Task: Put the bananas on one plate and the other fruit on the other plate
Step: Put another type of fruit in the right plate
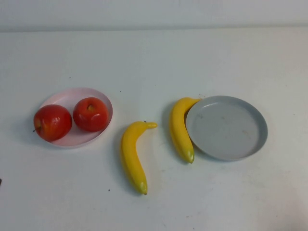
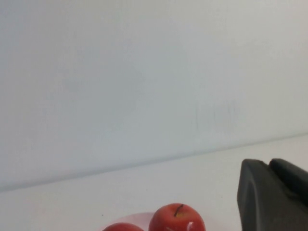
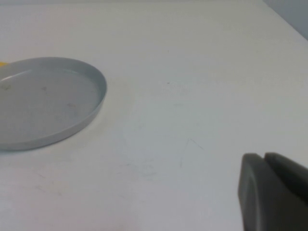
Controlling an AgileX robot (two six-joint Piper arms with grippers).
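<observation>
Two red apples (image 1: 52, 122) (image 1: 90, 114) sit on the pale pink plate (image 1: 67, 97) at the left. The grey-blue plate (image 1: 226, 127) at the right holds nothing. One banana (image 1: 179, 127) lies on the table against that plate's left rim. The other banana (image 1: 132, 156) lies on the table between the plates. Neither gripper shows in the high view. My left gripper (image 2: 268, 163) is shut and empty, back from the apples (image 2: 176, 219). My right gripper (image 3: 264, 156) is shut and empty, over bare table beside the grey-blue plate (image 3: 43, 101).
The white table runs to a pale wall at the back. The table's far right corner shows in the right wrist view (image 3: 284, 14). Bare tabletop lies in front of both plates and behind them.
</observation>
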